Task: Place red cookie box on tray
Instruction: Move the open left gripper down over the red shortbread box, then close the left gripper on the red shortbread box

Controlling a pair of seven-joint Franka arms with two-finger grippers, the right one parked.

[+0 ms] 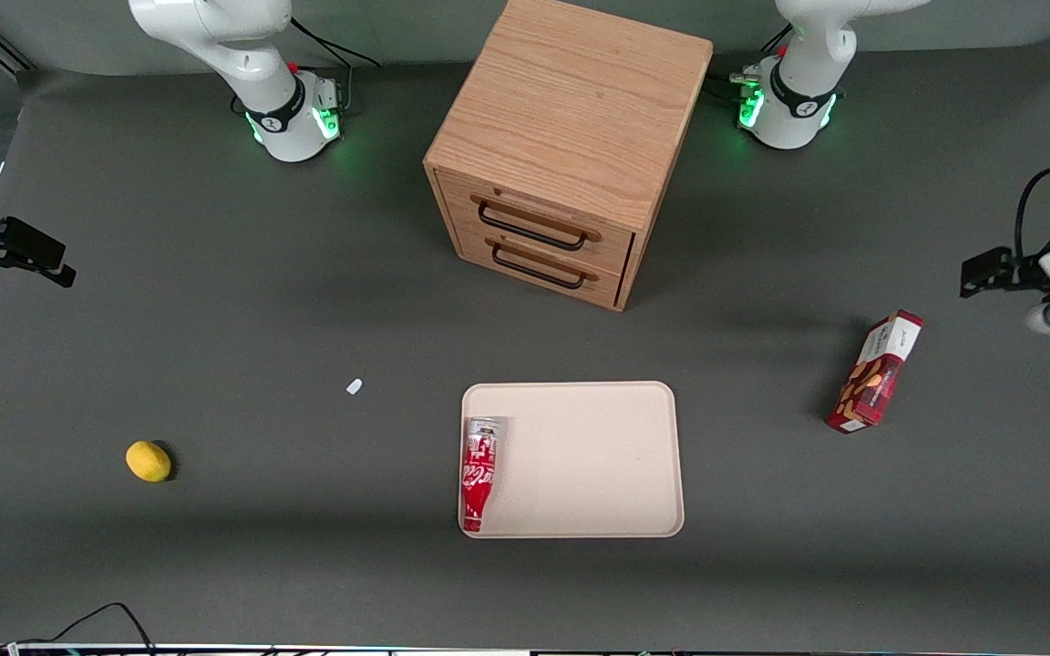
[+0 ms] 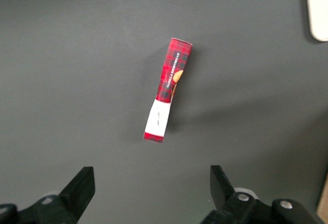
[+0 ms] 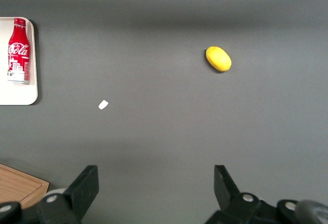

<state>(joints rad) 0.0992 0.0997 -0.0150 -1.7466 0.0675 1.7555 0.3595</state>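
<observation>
Fingers (image 2: 82,188) of my gripper (image 2: 151,190) spread wide, hovering above the cookie box (image 2: 168,89) lying on the table, tray (image 1: 598,428) mid-frame in the front view.

The red cookie box (image 1: 875,372) looks like printed cardboard with a slight sheen. The tray (image 1: 598,456) is smooth matt beige plastic. The bottle (image 1: 479,472) on it has a glossy red wrap. The cabinet (image 1: 571,137) is grained wood with dark handles. The table (image 1: 215,346) wears a matt grey covering. The gripper (image 2: 152,190), above the table near the box, has matt black plastic fingers (image 2: 82,188) spread wide. The lemon (image 1: 149,460) has a dull yellow skin.
</observation>
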